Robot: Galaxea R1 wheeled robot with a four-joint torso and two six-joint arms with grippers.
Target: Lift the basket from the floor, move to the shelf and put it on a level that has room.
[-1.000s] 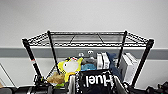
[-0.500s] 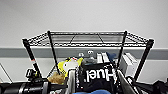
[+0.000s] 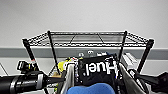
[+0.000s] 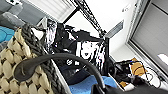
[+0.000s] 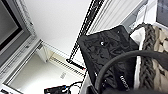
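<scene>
Two black posts (image 3: 52, 50) of the shelf (image 3: 87, 37) stand behind the basket (image 3: 71, 75); each tool's grip seems unreadable.

Bright, even indoor light; all views soft and blurred.

Black shelf (image 3: 50, 42) against white wall, basket (image 3: 70, 75) (black Huel bag (image 3: 97, 68) inside) raised before it

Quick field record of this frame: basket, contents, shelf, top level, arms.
basket: cream woven, black braided rim, raised in front of the shelf
contents: black Huel bag, blue item
shelf: black wire rack against a pale wall
top level: grey wire tier, nothing visible on it
lower tier: yellow item, white boxes
arms: left arm, right arm, one each side of basket
pincers: state unclear
</scene>
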